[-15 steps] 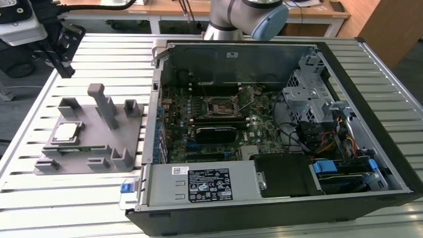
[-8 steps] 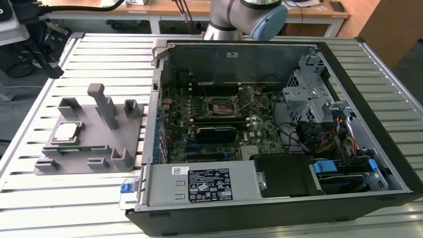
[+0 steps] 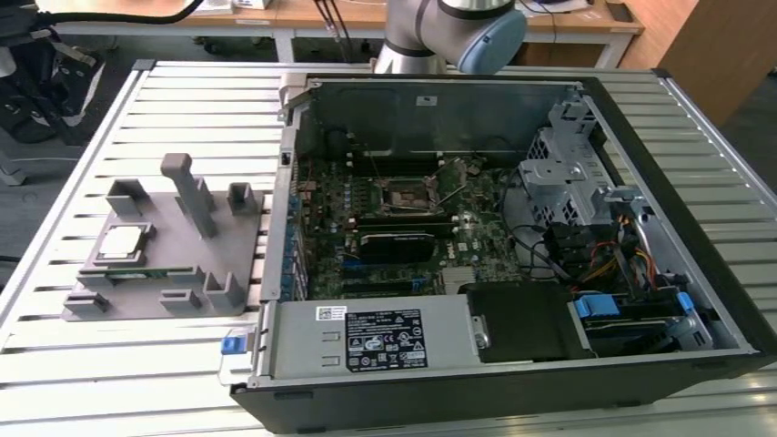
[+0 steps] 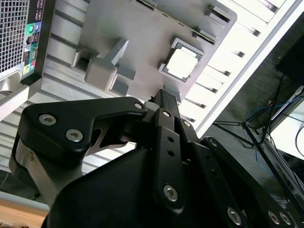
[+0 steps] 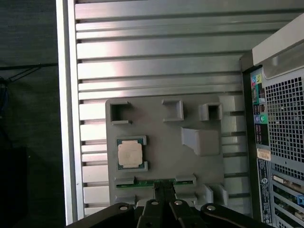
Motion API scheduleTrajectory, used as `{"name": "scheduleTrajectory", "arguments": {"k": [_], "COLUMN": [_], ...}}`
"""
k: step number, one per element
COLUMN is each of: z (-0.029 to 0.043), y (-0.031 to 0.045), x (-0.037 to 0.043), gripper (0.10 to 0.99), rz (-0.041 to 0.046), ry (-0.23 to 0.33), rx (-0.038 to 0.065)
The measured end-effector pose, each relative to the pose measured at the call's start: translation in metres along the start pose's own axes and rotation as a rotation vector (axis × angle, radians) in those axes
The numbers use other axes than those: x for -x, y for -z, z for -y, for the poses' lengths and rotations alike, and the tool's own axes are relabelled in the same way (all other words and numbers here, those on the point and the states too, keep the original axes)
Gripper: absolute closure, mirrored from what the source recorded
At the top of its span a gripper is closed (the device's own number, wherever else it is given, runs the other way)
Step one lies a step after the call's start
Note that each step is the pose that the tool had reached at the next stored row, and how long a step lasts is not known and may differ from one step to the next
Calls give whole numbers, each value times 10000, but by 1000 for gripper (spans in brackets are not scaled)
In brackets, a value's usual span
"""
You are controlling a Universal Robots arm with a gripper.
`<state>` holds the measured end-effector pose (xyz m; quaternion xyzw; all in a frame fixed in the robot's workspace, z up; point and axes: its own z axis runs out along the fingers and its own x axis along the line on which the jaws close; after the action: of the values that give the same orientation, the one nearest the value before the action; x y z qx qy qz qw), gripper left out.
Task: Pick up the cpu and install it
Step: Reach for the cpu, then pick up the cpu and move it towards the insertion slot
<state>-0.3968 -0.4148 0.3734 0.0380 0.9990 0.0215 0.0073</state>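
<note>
Resting in a square recess of a grey plastic holder plate [image 3: 182,264], the cpu [image 3: 122,241], a small flat square chip with a shiny silver-grey top and paler rim, lies face up. It is seen there in both wrist views [image 4: 183,62] [image 5: 129,153]. Nothing touches it.

A narrow green memory stick [image 3: 144,273] lies in a slot of the holder, just beside the cpu's recess. Upright grey posts rise from the holder near the chip.

The black gripper [image 5: 164,186] is clear of the holder and apart from the cpu. In the first wrist view its tips [image 4: 166,95] line up over the holder's edge by the memory-stick slot. The jaws are pressed together and grasp nothing.

The holder stands on a slatted aluminium tabletop [image 3: 182,100]. An open black desktop computer case [image 3: 716,273] lies just beside the holder, on the exterior view's right. Its green motherboard carries a black square socket frame [image 3: 407,193], well apart from the holder and unoccupied.
</note>
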Motion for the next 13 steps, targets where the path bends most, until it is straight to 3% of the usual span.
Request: {"name": "scheduleTrajectory", "arguments": {"k": [7, 13], "z": [14, 17], "y": [-8, -26], "x": [-180, -207], "gripper": [980, 980], "rz": [-4, -48], "ry": [1, -1], "rx": [0, -5]}}
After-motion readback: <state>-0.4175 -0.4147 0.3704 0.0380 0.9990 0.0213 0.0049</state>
